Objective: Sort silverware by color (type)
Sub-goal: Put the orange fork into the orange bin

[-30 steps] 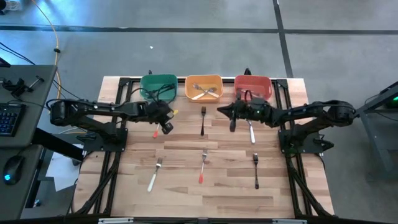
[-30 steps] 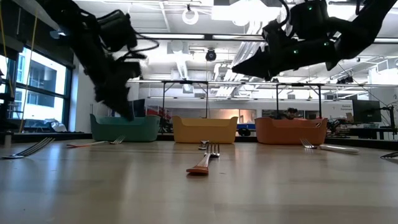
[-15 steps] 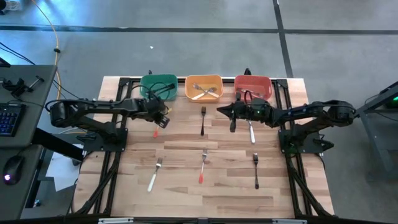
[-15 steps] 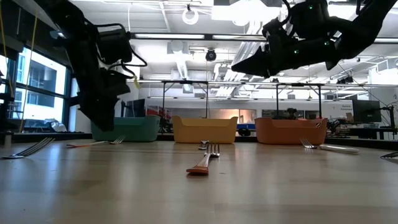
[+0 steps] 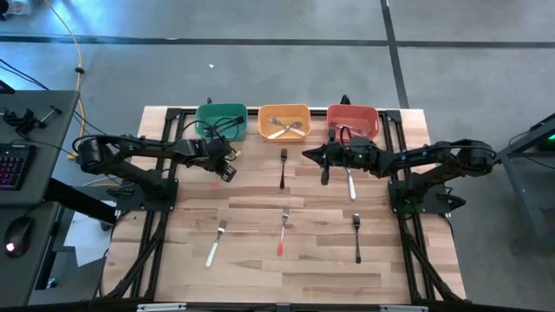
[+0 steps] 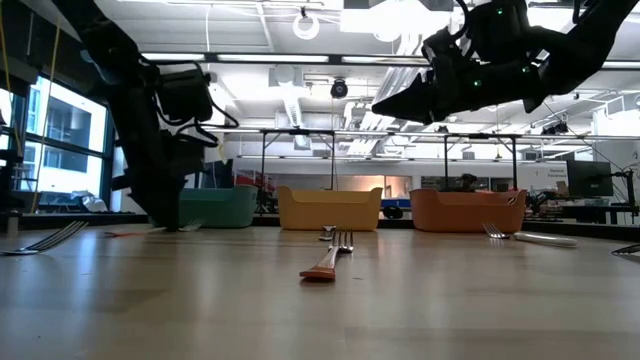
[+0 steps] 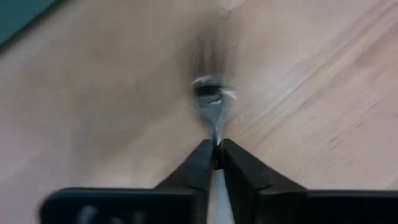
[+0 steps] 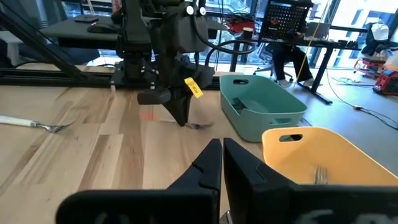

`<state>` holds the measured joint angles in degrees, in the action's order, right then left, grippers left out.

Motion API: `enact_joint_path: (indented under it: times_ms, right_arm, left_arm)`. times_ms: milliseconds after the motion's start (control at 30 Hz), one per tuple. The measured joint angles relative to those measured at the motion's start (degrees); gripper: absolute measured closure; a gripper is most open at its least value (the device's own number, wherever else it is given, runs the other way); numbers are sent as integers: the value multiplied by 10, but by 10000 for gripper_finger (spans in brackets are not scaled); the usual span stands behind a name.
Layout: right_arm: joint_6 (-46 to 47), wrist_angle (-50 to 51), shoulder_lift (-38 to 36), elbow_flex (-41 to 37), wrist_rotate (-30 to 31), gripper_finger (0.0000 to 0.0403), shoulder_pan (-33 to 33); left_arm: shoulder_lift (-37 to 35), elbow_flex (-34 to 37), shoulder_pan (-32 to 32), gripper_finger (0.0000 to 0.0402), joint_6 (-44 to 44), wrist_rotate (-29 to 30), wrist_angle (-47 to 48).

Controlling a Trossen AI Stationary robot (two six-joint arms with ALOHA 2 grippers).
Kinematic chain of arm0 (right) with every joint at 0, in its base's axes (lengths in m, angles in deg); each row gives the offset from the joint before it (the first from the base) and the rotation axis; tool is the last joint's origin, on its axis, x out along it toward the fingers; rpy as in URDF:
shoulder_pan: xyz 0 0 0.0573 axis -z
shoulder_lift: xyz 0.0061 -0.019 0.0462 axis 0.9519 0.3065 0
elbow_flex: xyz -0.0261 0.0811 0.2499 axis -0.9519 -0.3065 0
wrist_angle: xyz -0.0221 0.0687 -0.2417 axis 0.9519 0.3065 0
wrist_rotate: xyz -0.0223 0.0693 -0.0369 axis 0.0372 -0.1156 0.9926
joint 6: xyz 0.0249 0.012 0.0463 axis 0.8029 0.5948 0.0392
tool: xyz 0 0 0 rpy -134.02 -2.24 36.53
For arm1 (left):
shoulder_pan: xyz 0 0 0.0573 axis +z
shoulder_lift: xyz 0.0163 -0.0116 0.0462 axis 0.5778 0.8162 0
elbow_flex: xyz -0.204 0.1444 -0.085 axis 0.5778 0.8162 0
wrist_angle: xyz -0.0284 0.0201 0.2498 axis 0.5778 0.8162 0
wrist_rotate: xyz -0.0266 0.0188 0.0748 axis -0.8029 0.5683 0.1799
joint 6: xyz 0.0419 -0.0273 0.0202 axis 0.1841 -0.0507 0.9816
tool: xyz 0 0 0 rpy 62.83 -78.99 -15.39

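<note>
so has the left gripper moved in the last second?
Yes. The left gripper has come down and to the left in front of the green bin, closing on the red-handled fork lying on the table in front of that bin.

No text, label, brand or number can be read anywhere; nothing legible shows.

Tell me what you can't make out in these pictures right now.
- Red-handled fork at the left gripper: handle hidden by the fingers in the left wrist view, blurred; barely visible in the high view under the arm.
- Green bin contents: cables cross it in the high view.
- Red bin contents: partly covered by the right gripper arm's cables.
</note>
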<state>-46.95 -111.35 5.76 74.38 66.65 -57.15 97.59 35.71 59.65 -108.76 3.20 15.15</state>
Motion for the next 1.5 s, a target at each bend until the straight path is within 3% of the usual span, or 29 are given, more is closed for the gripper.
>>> enact_joint_path:
  times_ms: [133,400,567,733,1000,1233,1500]
  right_arm:
    - [10,26,0,0,0,403,0]
    - [99,38,1,8,13,393,0]
    - [137,30,14,30,14,343,-14]
    - [153,1,85,76,14,285,-29]
    - [164,-1,189,190,-32,243,-30]
    - [155,0,235,259,-35,272,-30]
    - [132,26,245,276,-25,394,-35]
  left_arm:
    - [-23,3,-3,392,18,-6,-60]
    - [-32,2,-5,399,60,-95,-374]
    - [-11,1,-5,400,71,-173,-571]
    - [28,1,-9,400,56,-226,-708]
    - [89,1,-28,401,54,-254,-834]
    - [99,1,-40,401,58,-264,-860]
    - [99,1,-44,401,72,-259,-857]
